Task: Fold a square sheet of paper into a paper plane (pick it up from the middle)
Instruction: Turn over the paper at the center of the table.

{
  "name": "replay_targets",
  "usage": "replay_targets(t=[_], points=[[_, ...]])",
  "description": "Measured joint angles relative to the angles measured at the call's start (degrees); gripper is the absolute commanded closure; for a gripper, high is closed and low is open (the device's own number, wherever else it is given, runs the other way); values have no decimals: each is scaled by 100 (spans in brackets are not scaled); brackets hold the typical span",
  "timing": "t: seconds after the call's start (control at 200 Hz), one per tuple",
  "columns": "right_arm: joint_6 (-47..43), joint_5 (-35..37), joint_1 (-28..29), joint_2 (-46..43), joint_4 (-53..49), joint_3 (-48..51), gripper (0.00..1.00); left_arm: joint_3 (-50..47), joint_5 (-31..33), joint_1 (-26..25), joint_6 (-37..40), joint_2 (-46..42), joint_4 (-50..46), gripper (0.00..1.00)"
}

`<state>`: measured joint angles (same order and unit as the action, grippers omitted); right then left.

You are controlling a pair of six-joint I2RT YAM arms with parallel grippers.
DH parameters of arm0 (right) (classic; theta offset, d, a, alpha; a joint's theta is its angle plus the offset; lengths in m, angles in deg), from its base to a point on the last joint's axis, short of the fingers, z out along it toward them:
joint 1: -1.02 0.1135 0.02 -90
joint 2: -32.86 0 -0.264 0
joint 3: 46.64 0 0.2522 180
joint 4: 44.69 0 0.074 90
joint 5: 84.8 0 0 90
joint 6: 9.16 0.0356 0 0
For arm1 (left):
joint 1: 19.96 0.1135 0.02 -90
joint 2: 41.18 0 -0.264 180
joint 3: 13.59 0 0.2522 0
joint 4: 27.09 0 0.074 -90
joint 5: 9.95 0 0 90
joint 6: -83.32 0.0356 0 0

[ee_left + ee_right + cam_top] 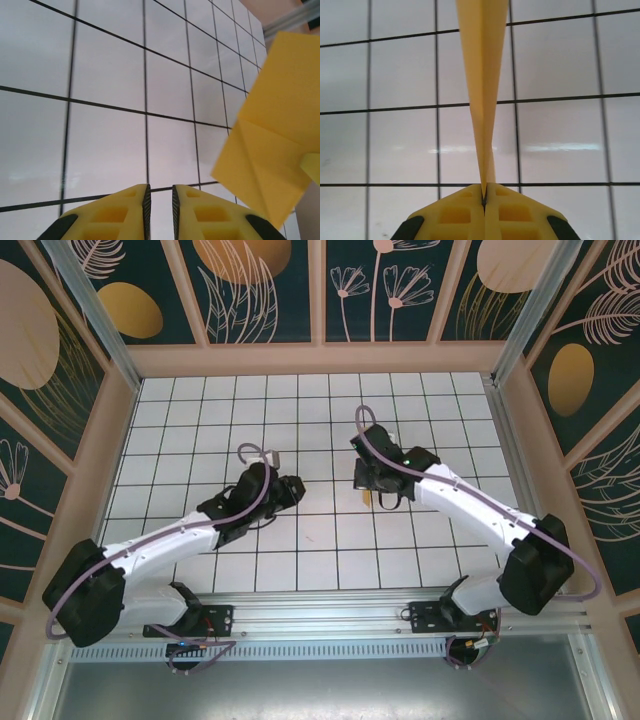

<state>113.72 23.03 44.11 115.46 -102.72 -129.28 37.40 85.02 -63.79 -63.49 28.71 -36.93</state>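
Observation:
My right gripper is shut on the square sheet of paper, now folded and orange-yellow. The paper stands edge-on and rises away from the fingertips as a thin wedge above the white grid table. From the left wrist camera the same paper hangs at the right, showing flat folded panels with a diagonal crease. My left gripper is open by a narrow gap with nothing between its fingers, well to the left of the paper. From above, the left gripper and right gripper face each other mid-table, about one tile apart. A sliver of paper shows under the right one.
Patterned dark walls with wooden frames close in the grid table on three sides. A metal rail with both arm bases runs along the near edge.

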Motion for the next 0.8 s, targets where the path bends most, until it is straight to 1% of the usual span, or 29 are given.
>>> replay_targets(t=[0.09,0.165,0.335,0.425,0.515,0.59,0.625,0.655,0.686,0.701,0.756,0.801], points=[[22,654,262,621,-732,-424,98,-378,503,0,-214,-540,-140,80],[39,955,472,1266,-1154,-597,97,-645,901,2,-402,-1023,-310,81],[66,1060,940,2719,-1508,-1115,94,-1108,1794,2,-905,-2341,-885,83],[70,870,1174,3353,-1513,-1578,91,-1290,2210,4,-1110,-3082,-1252,83],[68,570,1344,3869,-1384,-2024,88,-1335,2522,4,-1215,-3585,-1626,81],[61,269,1432,4100,-1169,-2184,83,-1335,2686,4,-1248,-3783,-1814,79],[61,234,1449,4131,-1154,-2210,82,-1333,2721,4,-1246,-3805,-1888,78],[61,153,1445,4124,-1141,-2210,80,-1335,2730,4,-1231,-3801,-1934,74],[59,35,1429,4089,-1084,-2210,80,-1333,2728,4,-1204,-3788,-1971,73],[57,-20,1416,4076,-1062,-2210,79,-1333,2723,4,-1222,-3781,-1982,71],[63,-275,1368,3963,-804,-2159,66,-1333,2691,4,-1150,-3735,-2002,68],[33,-481,1353,3779,-455,-2004,60,-1333,2634,4,-1099,-3683,-1989,64]])
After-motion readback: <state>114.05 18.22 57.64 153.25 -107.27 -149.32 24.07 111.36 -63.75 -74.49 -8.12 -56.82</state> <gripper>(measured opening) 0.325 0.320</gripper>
